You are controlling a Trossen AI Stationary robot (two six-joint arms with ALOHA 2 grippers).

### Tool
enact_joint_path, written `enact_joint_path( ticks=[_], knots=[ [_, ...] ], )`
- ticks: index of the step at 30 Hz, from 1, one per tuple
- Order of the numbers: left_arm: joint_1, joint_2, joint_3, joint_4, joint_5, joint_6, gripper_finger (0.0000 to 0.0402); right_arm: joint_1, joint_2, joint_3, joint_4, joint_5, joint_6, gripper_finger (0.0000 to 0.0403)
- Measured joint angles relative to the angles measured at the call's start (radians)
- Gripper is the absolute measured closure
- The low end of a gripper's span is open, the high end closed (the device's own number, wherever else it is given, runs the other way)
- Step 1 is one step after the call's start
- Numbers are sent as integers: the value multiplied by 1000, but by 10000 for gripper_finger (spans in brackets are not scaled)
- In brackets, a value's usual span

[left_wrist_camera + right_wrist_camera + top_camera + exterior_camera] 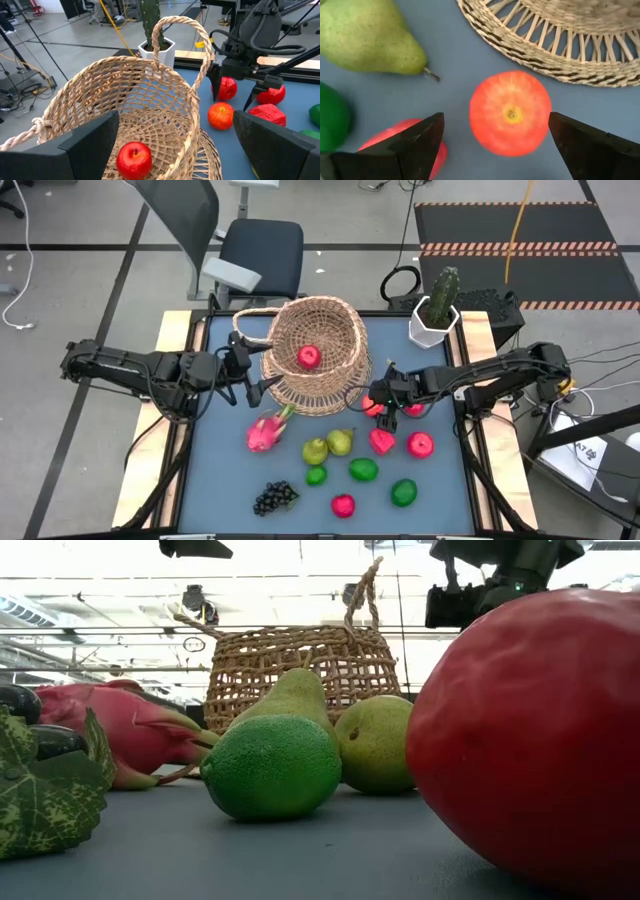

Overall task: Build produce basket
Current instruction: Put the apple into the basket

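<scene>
Your right gripper point(492, 145) hangs straight over a red-orange apple point(510, 113) lying on the blue table point(230, 470) just off the basket's point(318, 352) base, toward the table's right edge and about halfway from front to back. The fingers point(412, 142) are spread wide with the apple centred between them, stem dimple facing up, so the fruit lies directly below the hand and a plain descent should bracket it. It is round, so no long axis matters; watch instead the woven rim, close on one side, and the red fruit point(402, 137) near one finger. The right arm is clearly the nearer one. Your left gripper point(172, 145), also open and empty, waits at the basket's left side, looking into it at one red apple point(134, 159) already inside. The remaining produce lies toward the front edge.
</scene>
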Motion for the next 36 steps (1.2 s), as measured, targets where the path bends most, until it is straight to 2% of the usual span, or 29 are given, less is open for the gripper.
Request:
enact_joint_path(
  ticks=[12, 19, 27, 36],
  knots=[
    [0, 0, 0, 0, 0, 3, 11, 0, 0, -68, 102, 9, -24, 45],
    [0, 0, 0, 0, 0, 2, 11, 0, 0, -69, 112, 53, -41, 6],
    [0, 0, 0, 1, 0, 2, 11, -2, 1, -69, 132, 50, -30, 4],
    [0, 0, 0, 2, 0, -1, 11, -2, 71, -69, 162, 48, -43, 3]
  ],
)
